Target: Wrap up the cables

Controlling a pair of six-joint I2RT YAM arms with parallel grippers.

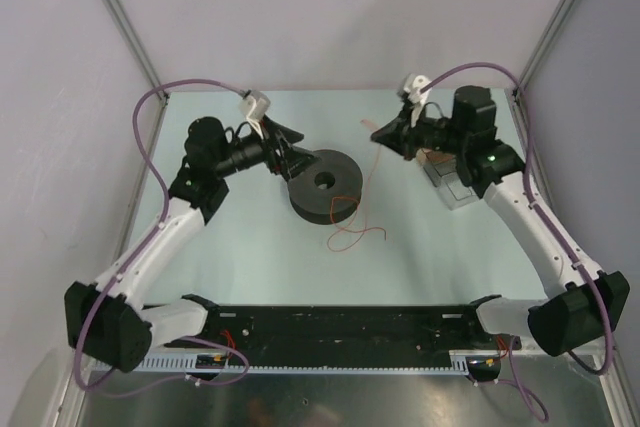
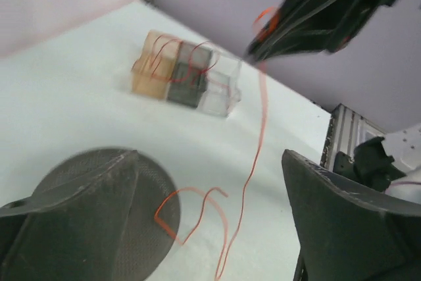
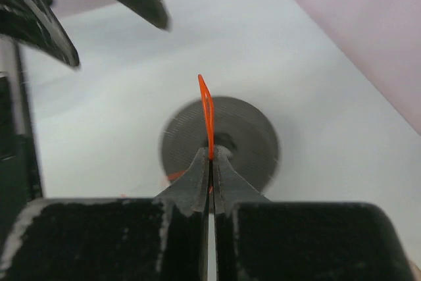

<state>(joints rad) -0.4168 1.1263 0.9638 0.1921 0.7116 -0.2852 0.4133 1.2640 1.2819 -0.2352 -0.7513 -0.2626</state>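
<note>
Cable (image 2: 264, 106), a hair-thin red-orange strand, is clamped in your right gripper (image 3: 210, 160): in the right wrist view its two fingers are pressed tight together, and a short narrow loop of the strand sticks up from between their tips. From that grip the strand drops to the table (image 1: 250, 257), where it lies in loose curls just in front of the black spool (image 1: 345, 175), on the side nearer the arm bases. In the top view you can see its free end trailing off to the right of those curls. The spool lies flat near the middle of the table, its centre hole facing up, and none of the strand can be seen wound onto it. Your left gripper (image 1: 292, 155) hangs well above the spool with its jaws spread wide and nothing between them; in the left wrist view one finger reaches over the spool's rim and the other stands well off to the side, with the curls on the table showing in the gap. Your right gripper hangs above the table to the right of the spool and apart from it. Behind it, under the right arm, stands a clear compartment box (image 2: 223, 90) with other cables (image 2: 160, 49) curling over its tan and dark sections.
</note>
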